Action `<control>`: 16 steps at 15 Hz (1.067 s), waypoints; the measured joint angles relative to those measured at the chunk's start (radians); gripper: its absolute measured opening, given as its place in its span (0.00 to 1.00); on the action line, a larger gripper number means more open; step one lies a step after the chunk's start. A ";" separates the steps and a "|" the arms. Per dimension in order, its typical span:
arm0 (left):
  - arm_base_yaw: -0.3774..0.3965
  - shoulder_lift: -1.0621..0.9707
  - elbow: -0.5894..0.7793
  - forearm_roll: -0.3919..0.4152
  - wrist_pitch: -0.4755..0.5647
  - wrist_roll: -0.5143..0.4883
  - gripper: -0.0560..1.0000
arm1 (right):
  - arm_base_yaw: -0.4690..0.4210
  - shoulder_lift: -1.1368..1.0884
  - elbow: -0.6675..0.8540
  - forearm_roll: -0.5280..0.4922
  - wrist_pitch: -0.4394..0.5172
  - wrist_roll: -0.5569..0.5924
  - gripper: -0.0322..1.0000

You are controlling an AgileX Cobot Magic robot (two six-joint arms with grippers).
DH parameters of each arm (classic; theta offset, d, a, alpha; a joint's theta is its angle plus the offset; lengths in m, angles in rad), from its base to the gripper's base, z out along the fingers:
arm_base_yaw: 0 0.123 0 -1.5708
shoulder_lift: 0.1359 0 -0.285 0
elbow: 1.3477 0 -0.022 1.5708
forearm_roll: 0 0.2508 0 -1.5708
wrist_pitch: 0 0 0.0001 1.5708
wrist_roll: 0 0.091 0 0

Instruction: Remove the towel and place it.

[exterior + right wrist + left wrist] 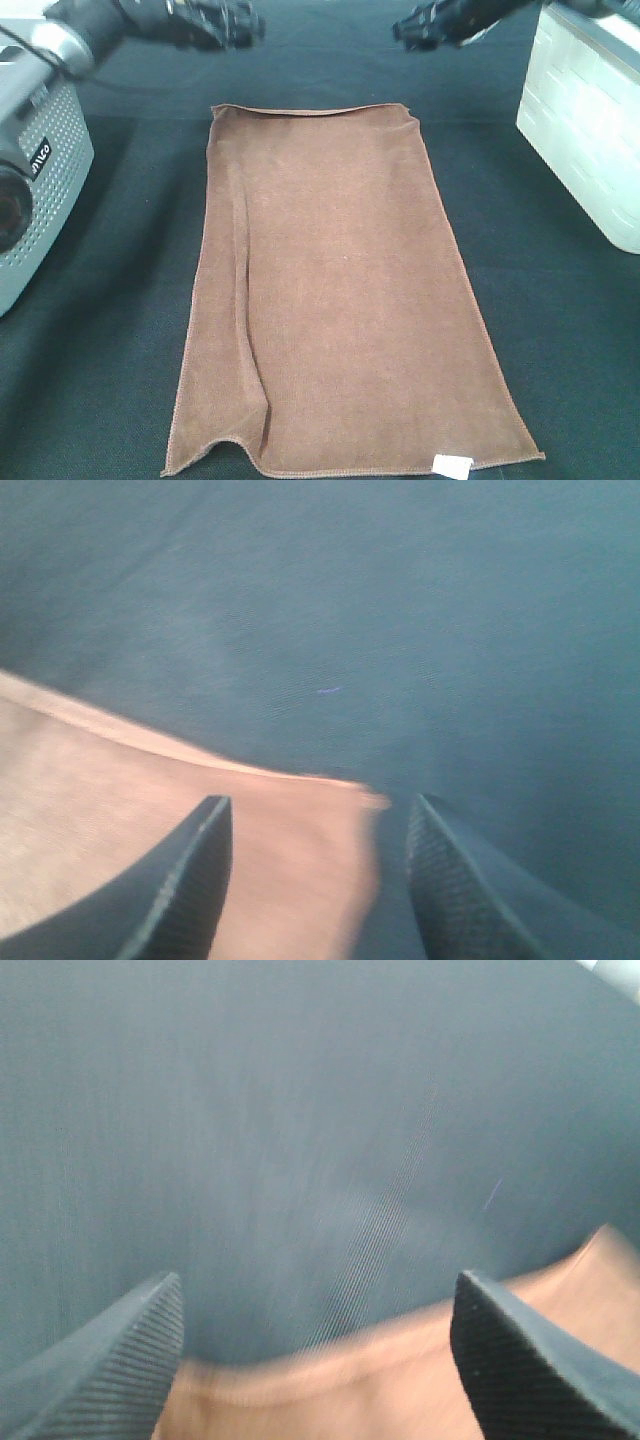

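The large rectangular rust-brown microfibre towel [340,290] is spread flat on the black-clothed counter [560,330], its small white label [452,464] at the near right corner. The left hand [318,1345] is held with jaws wide apart above the towel's far edge, gripping nothing. The right hand [318,875] is likewise parted and empty over the far right corner.

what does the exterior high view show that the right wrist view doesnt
Only the exterior high view: the whole towel with its white label, the grey perforated basket at left, the white box at right, and both arms. Only the right wrist view: the right gripper up close, jaws open over a towel corner. Both: the brown towel on the black tablecloth.
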State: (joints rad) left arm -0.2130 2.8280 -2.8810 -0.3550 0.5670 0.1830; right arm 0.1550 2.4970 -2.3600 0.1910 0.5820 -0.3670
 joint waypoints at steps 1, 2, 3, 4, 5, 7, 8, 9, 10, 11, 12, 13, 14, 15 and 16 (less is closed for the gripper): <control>0.001 -0.033 -0.001 0.016 0.033 -0.018 0.72 | -0.001 -0.028 0.000 -0.021 0.032 0.025 0.53; 0.002 -0.066 -0.003 0.049 0.087 -0.048 0.72 | -0.001 -0.048 0.000 -0.032 0.073 0.044 0.53; 0.002 -0.096 -0.003 0.098 0.142 -0.096 0.72 | -0.001 -0.066 0.000 -0.038 0.118 0.048 0.53; 0.001 -0.123 -0.003 0.160 0.200 -0.159 0.72 | -0.001 -0.083 0.000 -0.039 0.164 0.063 0.53; 0.000 -0.149 -0.003 0.231 0.271 -0.227 0.72 | -0.001 -0.102 0.000 -0.041 0.214 0.081 0.53; 0.001 -0.206 -0.005 0.325 0.425 -0.292 0.72 | -0.001 -0.140 0.000 -0.058 0.296 0.122 0.53; 0.002 -0.226 -0.010 0.338 0.493 -0.299 0.72 | -0.001 -0.163 0.000 -0.065 0.338 0.140 0.53; 0.002 -0.245 -0.010 0.339 0.564 -0.299 0.72 | -0.001 -0.184 0.000 -0.071 0.385 0.150 0.53; 0.002 -0.253 -0.010 0.339 0.598 -0.300 0.72 | -0.001 -0.194 0.000 -0.075 0.416 0.153 0.53; 0.001 -0.270 -0.010 0.337 0.639 -0.300 0.72 | -0.001 -0.214 0.000 -0.089 0.510 0.170 0.53; 0.001 -0.274 -0.010 0.329 0.644 -0.300 0.72 | -0.001 -0.223 0.000 -0.101 0.564 0.174 0.53; 0.001 -0.277 -0.010 0.305 0.646 -0.302 0.72 | -0.001 -0.244 0.015 -0.113 0.605 0.179 0.53; 0.001 -0.278 -0.010 0.255 0.646 -0.304 0.72 | -0.001 -0.275 0.048 -0.120 0.622 0.191 0.53; 0.001 -0.280 -0.010 0.195 0.646 -0.304 0.72 | -0.001 -0.312 0.099 -0.128 0.623 0.205 0.53; 0.001 -0.286 -0.010 0.143 0.647 -0.304 0.72 | -0.001 -0.363 0.173 -0.137 0.627 0.223 0.53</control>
State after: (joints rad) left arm -0.2120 2.5420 -2.8910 -0.2120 1.2140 -0.1210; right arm 0.1540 2.1340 -2.1870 0.0540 1.2090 -0.1440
